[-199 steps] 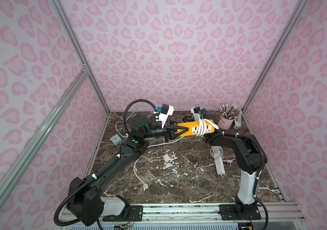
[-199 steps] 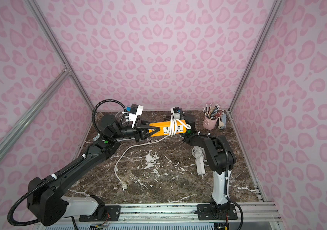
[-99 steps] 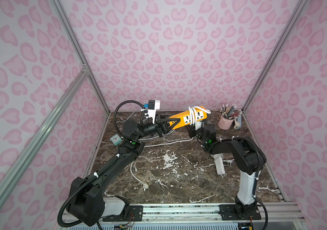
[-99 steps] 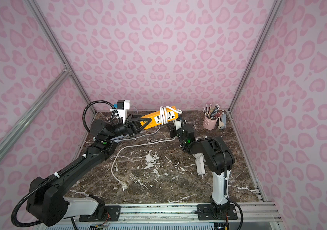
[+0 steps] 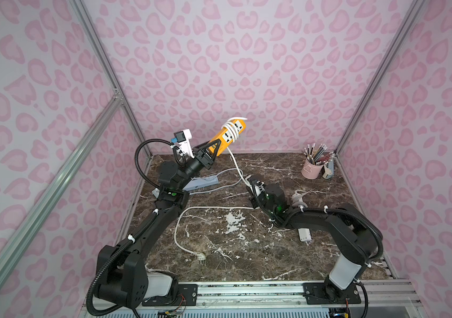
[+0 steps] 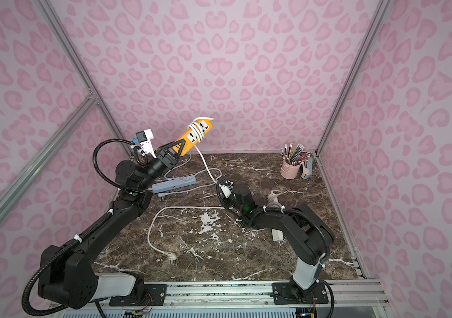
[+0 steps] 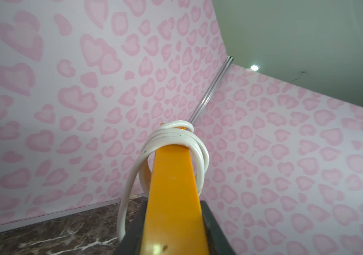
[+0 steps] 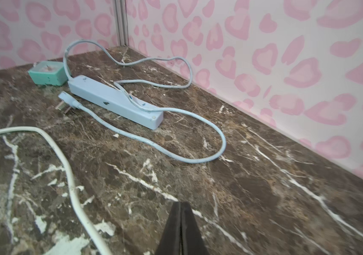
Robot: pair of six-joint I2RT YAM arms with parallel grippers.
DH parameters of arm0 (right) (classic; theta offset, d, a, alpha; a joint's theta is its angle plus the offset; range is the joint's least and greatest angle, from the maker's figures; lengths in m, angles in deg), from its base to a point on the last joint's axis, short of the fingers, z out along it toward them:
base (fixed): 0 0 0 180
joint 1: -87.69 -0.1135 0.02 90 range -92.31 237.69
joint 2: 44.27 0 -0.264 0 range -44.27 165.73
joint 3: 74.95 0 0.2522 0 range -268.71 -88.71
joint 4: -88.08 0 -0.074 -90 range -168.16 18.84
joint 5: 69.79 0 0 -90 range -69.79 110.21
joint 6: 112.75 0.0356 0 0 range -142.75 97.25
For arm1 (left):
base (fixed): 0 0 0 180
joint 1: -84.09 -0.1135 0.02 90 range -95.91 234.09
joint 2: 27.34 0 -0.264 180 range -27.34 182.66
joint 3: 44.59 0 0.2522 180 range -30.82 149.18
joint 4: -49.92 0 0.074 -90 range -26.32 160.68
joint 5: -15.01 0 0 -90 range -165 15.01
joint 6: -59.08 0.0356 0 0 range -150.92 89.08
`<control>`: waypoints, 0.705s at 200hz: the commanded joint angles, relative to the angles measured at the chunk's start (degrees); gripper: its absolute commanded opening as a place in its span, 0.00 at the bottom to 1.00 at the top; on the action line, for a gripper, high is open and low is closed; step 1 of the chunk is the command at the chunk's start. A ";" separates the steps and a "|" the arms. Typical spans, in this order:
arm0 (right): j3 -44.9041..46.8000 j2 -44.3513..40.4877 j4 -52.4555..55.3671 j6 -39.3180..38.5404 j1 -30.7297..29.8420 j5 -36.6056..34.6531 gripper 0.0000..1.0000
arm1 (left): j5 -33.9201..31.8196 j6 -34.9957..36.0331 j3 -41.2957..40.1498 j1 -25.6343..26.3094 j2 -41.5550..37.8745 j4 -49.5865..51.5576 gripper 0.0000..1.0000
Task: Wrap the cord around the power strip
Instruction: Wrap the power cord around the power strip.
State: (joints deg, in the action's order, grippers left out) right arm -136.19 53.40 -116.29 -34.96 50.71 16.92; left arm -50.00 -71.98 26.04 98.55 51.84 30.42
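Observation:
My left gripper [image 5: 211,150] [image 6: 176,147] [image 7: 172,231] is shut on the near end of the orange power strip [image 5: 226,136] [image 6: 194,135] [image 7: 171,176], held high and tilted up toward the back wall. The white cord [image 5: 231,128] [image 7: 176,136] loops several times around its far end. From there it hangs to the table beside my right gripper [image 5: 249,181] [image 6: 219,184] and runs left to its plug [image 5: 201,257] [image 6: 171,257]. In the right wrist view the right gripper [image 8: 180,205] is shut, low over the marble, with nothing between its fingers and the cord [image 8: 72,189] lying beside it.
A blue-grey power strip [image 5: 201,183] [image 8: 114,99] with its own cord lies at the back left, next to a teal box [image 8: 46,72]. A pink cup of pencils [image 5: 311,168] stands in the back right corner. A white power strip [image 5: 304,235] lies under my right arm.
The left gripper has swung the orange strip up and back, tilting it steeply. The right gripper has dropped from the strip's end to just above the table and has shut.

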 commanded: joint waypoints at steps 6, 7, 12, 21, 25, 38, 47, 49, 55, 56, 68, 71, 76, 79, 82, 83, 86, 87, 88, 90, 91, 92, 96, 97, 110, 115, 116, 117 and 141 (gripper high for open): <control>1.50 -6.84 4.48 -10.55 -1.61 -5.40 0.00 | -21.16 26.44 3.55 -0.22 2.51 20.91 0.03; 1.55 -7.12 4.52 -10.82 -1.70 -5.41 0.00 | -21.50 26.94 3.67 -0.22 2.63 21.33 0.03; 1.76 -8.55 4.63 -12.09 -2.21 -5.44 0.00 | -23.59 29.76 4.13 -0.17 3.49 23.32 0.03; 1.61 -10.76 5.08 -13.86 -2.58 -5.24 0.00 | -26.94 34.02 5.03 0.38 4.84 26.85 0.03; 1.37 -11.68 5.32 -14.33 -2.60 -5.24 0.00 | -28.03 35.76 5.30 0.77 5.47 28.23 0.03; -0.15 -13.59 6.36 -16.45 -2.49 -5.54 0.00 | -29.09 40.36 7.63 1.97 7.88 34.31 0.03; -2.09 -14.13 7.53 -17.95 -2.04 -5.67 0.00 | -29.27 42.26 9.60 3.15 9.58 38.66 0.03; -2.64 -14.16 7.87 -18.23 -1.87 -5.56 0.00 | -29.01 42.83 9.88 3.39 9.83 39.49 0.03; -4.26 -14.30 8.94 -18.98 -1.46 -5.21 0.00 | -27.15 44.20 10.48 4.09 10.61 41.54 0.03; -4.53 -14.28 9.08 -19.03 -1.40 -5.14 0.00 | -26.86 44.47 10.65 4.22 10.67 42.06 0.03; -7.76 -13.87 10.51 -20.21 -0.15 -3.73 0.00 | -22.46 45.73 12.71 5.59 12.06 47.00 0.03; -8.44 -13.78 10.86 -20.37 0.28 -3.28 0.00 | -20.97 45.93 13.13 5.86 12.29 48.07 0.03; -9.97 -13.30 11.53 -20.56 1.01 -2.42 0.00 | -18.15 46.18 13.77 6.23 12.63 50.07 0.03; -10.86 -12.94 12.03 -20.76 1.55 -2.07 0.00 | -16.25 46.31 14.15 6.40 12.93 51.11 0.03; -11.74 -12.68 12.51 -20.94 2.20 -1.75 0.00 | -14.54 46.33 14.57 6.69 13.07 52.30 0.03; -12.06 -12.55 12.66 -21.02 2.40 -1.65 0.00 | -13.83 46.33 14.71 6.71 13.18 52.71 0.03; -13.00 -12.10 13.08 -21.23 2.91 -1.49 0.00 | -12.10 46.41 15.17 6.91 13.32 53.98 0.03; -13.26 -11.91 13.21 -21.25 3.11 -1.47 0.00 | -11.47 46.41 15.28 6.99 13.34 54.30 0.03; -13.60 -11.72 13.32 -21.31 3.34 -1.42 0.00 | -10.80 46.46 15.38 7.08 13.45 54.76 0.03; -14.08 -11.45 13.58 -21.42 3.73 -1.32 0.00 | -8.78 46.48 15.73 7.25 13.63 55.59 0.03; -14.37 -11.32 13.68 -21.48 3.92 -1.25 0.00 | -8.19 46.50 15.78 7.29 13.68 55.98 0.03; -14.69 -11.12 13.82 -21.56 4.01 -1.18 0.00 | -7.58 46.50 15.93 7.40 13.70 56.48 0.03; -15.93 -10.50 14.54 -21.85 4.88 -0.90 0.00 | -5.00 46.78 16.35 7.82 14.02 58.19 0.03; -16.22 -10.32 14.78 -21.91 5.11 -0.74 0.00 | -4.41 46.86 16.40 7.98 14.05 58.64 0.03; -20.04 -7.60 16.44 -22.72 7.83 0.14 0.00 | 1.63 47.98 18.40 10.31 14.71 63.60 0.03; -21.21 -6.35 16.49 -22.89 8.83 0.33 0.00 | 4.15 48.64 18.53 11.49 14.63 64.91 0.03; -21.45 -6.09 16.50 -22.96 8.97 0.40 0.00 | 4.69 48.80 18.45 11.65 14.57 65.17 0.03; -21.57 -5.87 16.50 -23.04 9.17 0.44 0.00 | 5.19 48.93 18.46 11.96 14.54 65.47 0.03; -28.55 0.73 20.19 -21.01 13.50 5.96 0.00 | 18.86 48.46 15.22 14.87 11.81 63.87 0.03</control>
State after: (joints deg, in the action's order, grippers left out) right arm -159.25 49.77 -98.52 -56.84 61.27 17.49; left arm -50.48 -25.71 43.41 111.71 66.04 91.23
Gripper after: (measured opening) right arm 0.074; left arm 0.323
